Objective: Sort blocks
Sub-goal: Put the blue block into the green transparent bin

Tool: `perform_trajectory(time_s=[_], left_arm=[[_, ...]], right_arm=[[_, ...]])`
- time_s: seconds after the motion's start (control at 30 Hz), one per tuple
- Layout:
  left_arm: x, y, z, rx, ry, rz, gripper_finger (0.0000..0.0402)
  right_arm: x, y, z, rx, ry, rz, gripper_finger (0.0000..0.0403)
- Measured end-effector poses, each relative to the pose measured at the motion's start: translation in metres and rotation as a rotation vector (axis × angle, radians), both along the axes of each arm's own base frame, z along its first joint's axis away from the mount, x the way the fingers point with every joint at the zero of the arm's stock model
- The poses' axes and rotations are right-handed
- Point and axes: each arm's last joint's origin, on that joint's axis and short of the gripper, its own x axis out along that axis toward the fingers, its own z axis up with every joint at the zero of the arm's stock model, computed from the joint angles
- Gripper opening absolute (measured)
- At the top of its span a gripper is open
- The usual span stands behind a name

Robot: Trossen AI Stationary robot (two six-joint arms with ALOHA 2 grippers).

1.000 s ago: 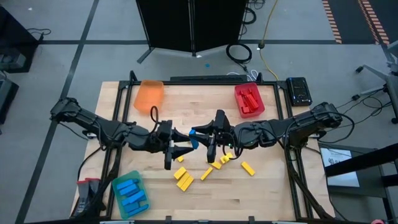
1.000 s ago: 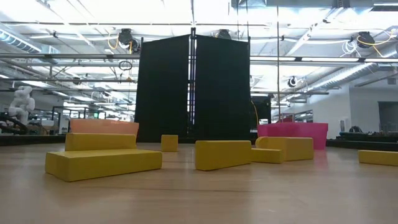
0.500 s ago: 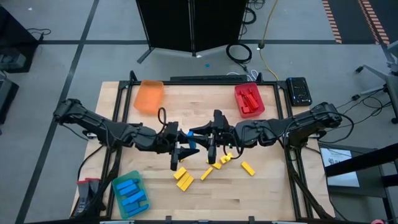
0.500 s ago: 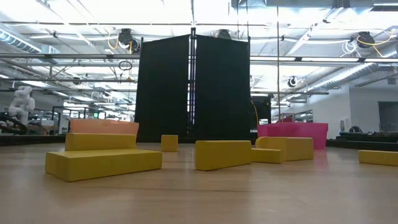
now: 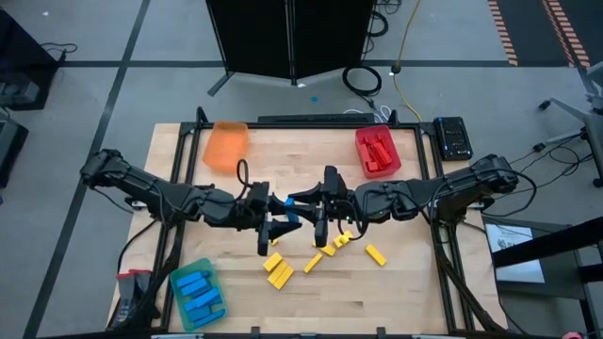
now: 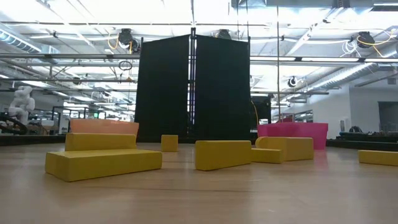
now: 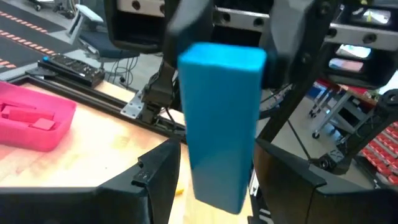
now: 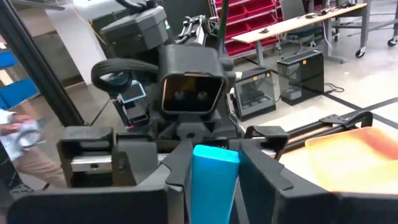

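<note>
Near the counter's (image 5: 396,282) front left corner, a green tray (image 5: 199,293) is seen filled with blue blocks (image 5: 196,287). An orange tray (image 5: 225,144) is set at the back left of the counter; nothing lies in it.

The left arm is stretched in from the left, and the left end effector (image 5: 279,226) is brought to the middle of the counter, facing the right one. In the left wrist view a blue block (image 7: 221,124) is seen standing upright between its two dark fingers (image 7: 152,180), which are set apart on either side of it; whether they touch the block cannot be told.

Immediately to the right, the right end effector (image 5: 305,209) is met tip to tip with the left one. In the right wrist view the same blue block (image 8: 213,180) is clamped between its fingers (image 8: 180,180), held above the counter.

Yellow blocks (image 5: 278,270) are scattered on the counter just in front of and to the right of the two end effectors; in the low view they lie flat on the wood (image 6: 102,163).

A red tray (image 5: 378,151) holding red blocks (image 5: 381,149) is placed at the back right.

No brand, label or writing can be read on any of these things.
</note>
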Motion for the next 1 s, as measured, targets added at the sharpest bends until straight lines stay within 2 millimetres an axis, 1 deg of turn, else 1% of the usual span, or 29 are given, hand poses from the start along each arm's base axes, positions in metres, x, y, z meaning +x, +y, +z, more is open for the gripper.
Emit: perform_trajectory(time_s=[0.3, 0.47, 0.7, 1.0], left_arm=[[-0.0001, -0.0001, -0.0012, 0.003, 0.01, -0.003, 0.0199], [-0.003, 0.0015, 0.0026, 0.0, -0.007, 0.022, 0.0172], [-0.0029, 0.0016, 0.0009, -0.022, 0.008, 0.029, 0.0126], [-0.0032, 0.0024, -0.0003, -0.062, 0.019, 0.062, 0.0125]], right_arm=[[0.0001, -0.0003, 0.0, -0.003, 0.0, -0.002, 0.008], [0.0, -0.0008, 0.0, -0.005, 0.001, -0.019, 0.008], [0.0002, -0.0025, 0.0, -0.009, 0.003, -0.036, 0.008], [0.0005, -0.0033, -0.0003, -0.006, 0.004, -0.038, 0.008]])
